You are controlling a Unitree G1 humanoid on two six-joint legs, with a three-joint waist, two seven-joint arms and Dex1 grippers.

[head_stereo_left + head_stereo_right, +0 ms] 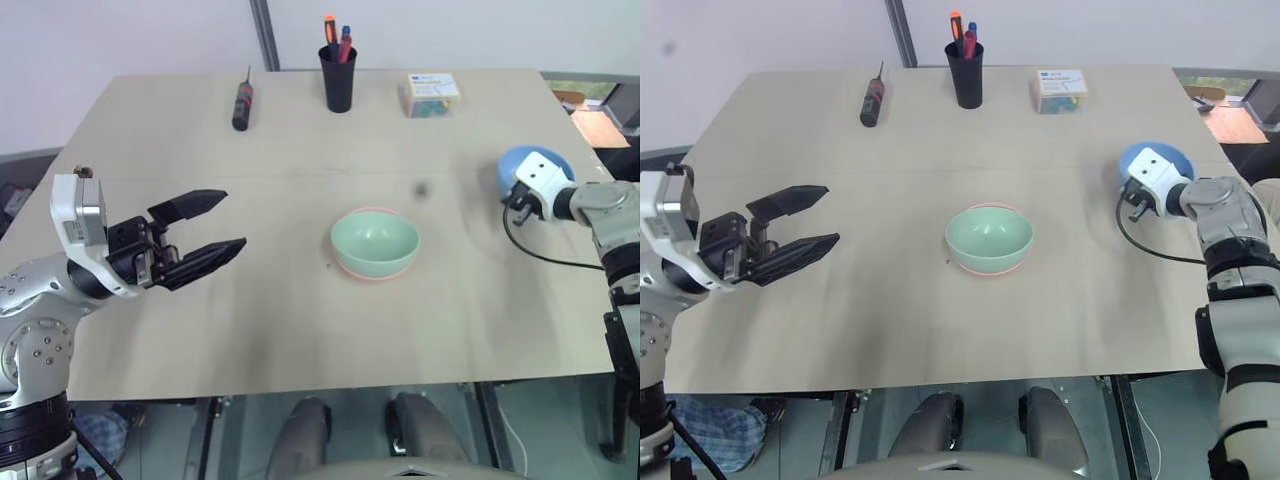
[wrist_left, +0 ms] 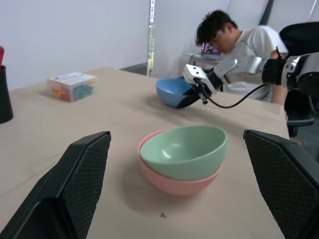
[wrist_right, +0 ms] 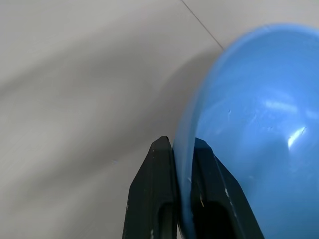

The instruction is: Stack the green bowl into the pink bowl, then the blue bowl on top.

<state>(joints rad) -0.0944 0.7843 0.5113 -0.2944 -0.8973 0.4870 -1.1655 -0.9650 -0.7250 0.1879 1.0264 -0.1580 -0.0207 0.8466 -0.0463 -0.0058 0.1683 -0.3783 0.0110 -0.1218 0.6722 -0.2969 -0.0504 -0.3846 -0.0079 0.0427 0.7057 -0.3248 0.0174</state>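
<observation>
Pale beige surface (image 1: 250, 300), white walls behind, a person seated at the far right side.

Right end effector (image 3: 182, 149): its two black fingers pinched tight on the rim of the small round sky-blue plastic bowl (image 1: 520, 165), one finger inside the wall, one outside. Bowl sits near the right edge of the surface, apparently not lifted yet.

Left end effector (image 1: 205, 230): fingers spread wide, nothing between them, hanging over the left part of the surface, well apart from the bowls and pointing toward the centre.

Centre of the surface: small round mint-green plastic bowl (image 1: 375, 240) nested inside the small round salmon-pink plastic bowl (image 2: 169, 181); only a pink rim shows beneath it.

Progress, as I judge it: first stacking is done. Left to do: lift the blue bowl, carry it to the centre, seat it in the green one.

Far edge of the surface: black-and-red screwdriver (image 1: 242, 100), black cup of pens (image 1: 338, 75), clear box of coloured bits (image 1: 430, 93).
</observation>
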